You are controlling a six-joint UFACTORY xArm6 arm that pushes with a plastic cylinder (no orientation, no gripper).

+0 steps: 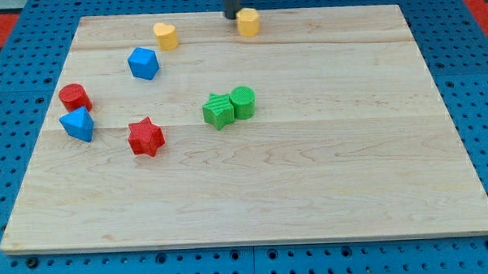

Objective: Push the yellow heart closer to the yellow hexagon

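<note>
My tip (232,16) stands at the view's top edge of the wooden surface (311,192), touching or just beside the yellow hexagon (249,21) on its view-left side; there are no fingers here to be wide or narrow, only the bare rod. The yellow heart (166,35) lies to the view's left of my tip and slightly lower, apart from it. The approach looks unfinished: I judge the next move calls for rounding to the heart's far, view-left side, then pushing it rightward toward the hexagon

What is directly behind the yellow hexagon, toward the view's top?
My tip stands just behind the yellow hexagon, at its left, seemingly touching. The wooden board ends there. The blue perforated surface and a pale strip show behind it.
</note>
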